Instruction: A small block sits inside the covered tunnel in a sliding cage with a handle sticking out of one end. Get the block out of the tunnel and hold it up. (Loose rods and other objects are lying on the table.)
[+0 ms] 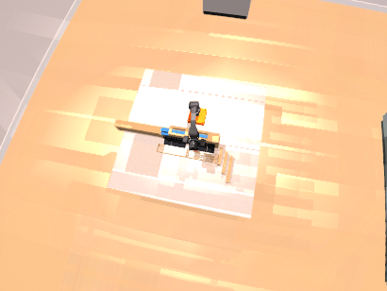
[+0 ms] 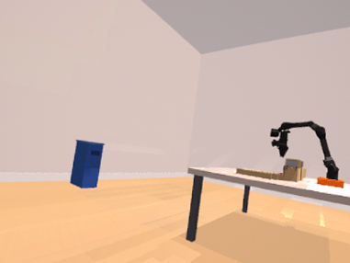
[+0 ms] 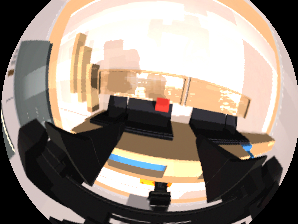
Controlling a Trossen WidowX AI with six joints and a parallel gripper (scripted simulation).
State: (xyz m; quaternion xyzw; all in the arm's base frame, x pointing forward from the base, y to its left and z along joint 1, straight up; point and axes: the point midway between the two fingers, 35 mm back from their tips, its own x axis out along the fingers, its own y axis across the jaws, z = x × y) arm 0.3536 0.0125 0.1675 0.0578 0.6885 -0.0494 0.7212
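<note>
Hanging above the wooden cage (image 1: pixel 215 138) (image 2: pixel 293 175) (image 3: pixel 185 171), the gripper (image 1: pixel 193 144) (image 2: pixel 282 151) (image 3: pixel 160 135) is keeping its jaws widely spread, and nothing is sitting between them. In the wrist view the red block (image 3: pixel 162 104) is showing ahead of the fingers, beside the opening between two black panels (image 1: pixel 175 141) (image 3: pixel 145 117). I am taking it for the block of the task. It is overlapping the panel edge in this view, so I cannot tell whether it is lying fully outside the tunnel or partly under cover. In the top view I cannot make it out surely.

Farther out, a long wooden bar (image 1: pixel 137 127) (image 2: pixel 256 173), probably the handle, is sticking out to the left in the top view. The loose rods (image 1: pixel 229 170) (image 3: pixel 79 65) are lying to the right of the cage there. The orange piece (image 1: pixel 203 117) (image 2: pixel 331 182) is lying near the arm's base.

About the progress, the block seems to be coming within reach, but nobody is holding it. The grasp and the raising are remaining, and perhaps also some freeing from the cage, if the cover is blocking it.
</note>
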